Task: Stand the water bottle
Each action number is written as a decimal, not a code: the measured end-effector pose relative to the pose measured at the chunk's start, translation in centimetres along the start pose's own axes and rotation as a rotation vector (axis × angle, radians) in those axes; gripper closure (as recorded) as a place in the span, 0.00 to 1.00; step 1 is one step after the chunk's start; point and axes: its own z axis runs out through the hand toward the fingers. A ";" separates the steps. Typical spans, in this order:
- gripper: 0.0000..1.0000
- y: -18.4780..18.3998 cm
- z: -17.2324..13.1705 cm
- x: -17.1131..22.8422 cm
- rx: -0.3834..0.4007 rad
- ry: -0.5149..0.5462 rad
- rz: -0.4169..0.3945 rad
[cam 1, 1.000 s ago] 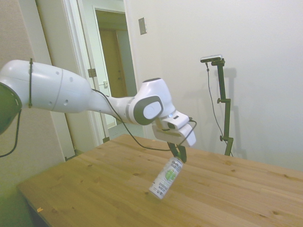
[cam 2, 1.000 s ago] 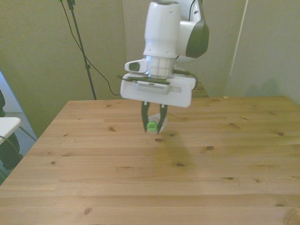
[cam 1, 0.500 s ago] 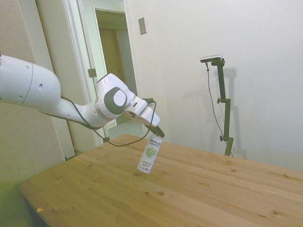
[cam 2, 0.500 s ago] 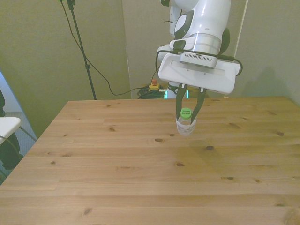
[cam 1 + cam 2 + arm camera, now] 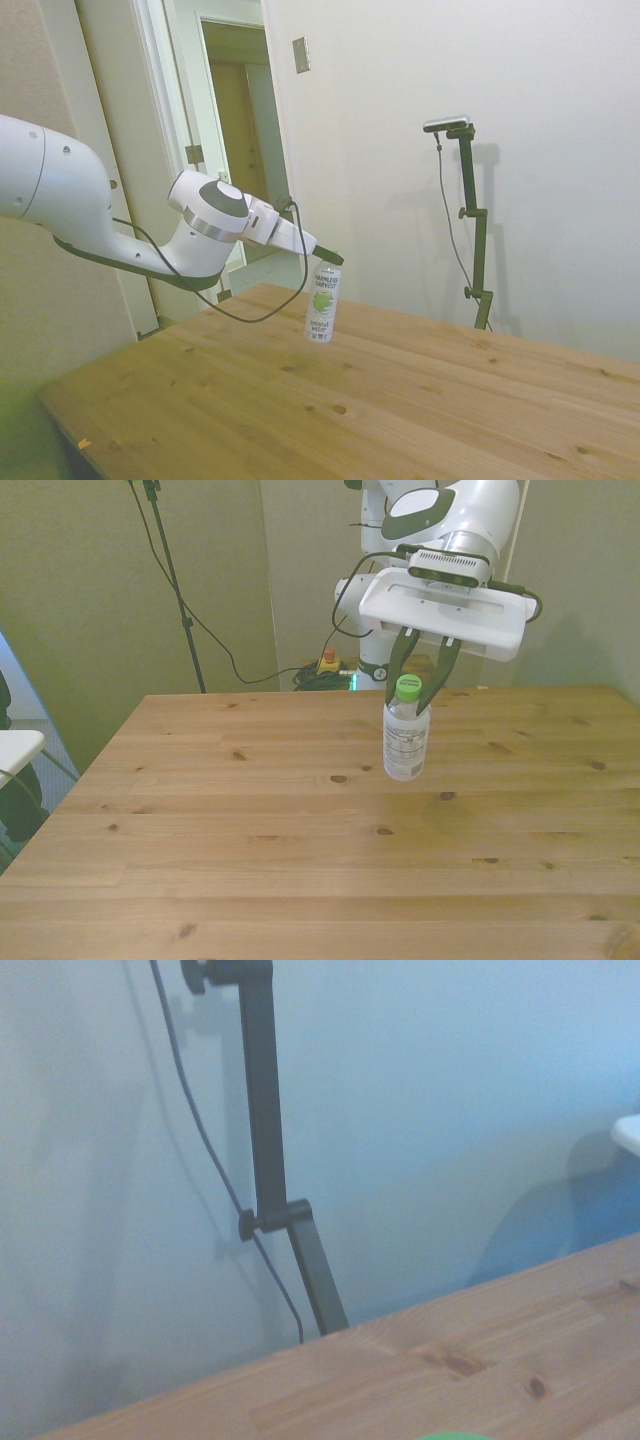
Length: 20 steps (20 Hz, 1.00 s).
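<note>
Water bottle (image 5: 406, 743) held upright at its neck by the pincer (image 5: 421, 683), base well above the table (image 5: 250, 870).

The bottle hangs straight below the pincer, green cap (image 5: 408, 688) up between the two dark fingers (image 5: 399, 660), which are clamped on the neck just under the cap; its white label faces outward in both the side view (image 5: 323, 304) and the front view. The base floats well clear of the wood. Behind the pincer the white arm (image 5: 120, 215) comes in low and nearly level, with the wrist (image 5: 262, 220) tipped forward and slightly down, so the fingers reach the bottle from the side and above. A dark cable (image 5: 235, 312) loops beneath the forearm. In the wrist view only a thin green sliver of the cap (image 5: 455, 1436) shows above the wood.
</note>
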 end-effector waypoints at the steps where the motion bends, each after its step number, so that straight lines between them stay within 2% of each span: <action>1: 1.00 -0.1 0.0 -0.2 0.018 0.024 0.009; 3: 1.00 -0.5 0.5 -0.3 0.046 0.071 0.036; 11: 1.00 -2.1 4.7 1.8 0.035 0.147 0.090; 20: 1.00 -2.5 10.8 2.5 0.005 0.193 0.098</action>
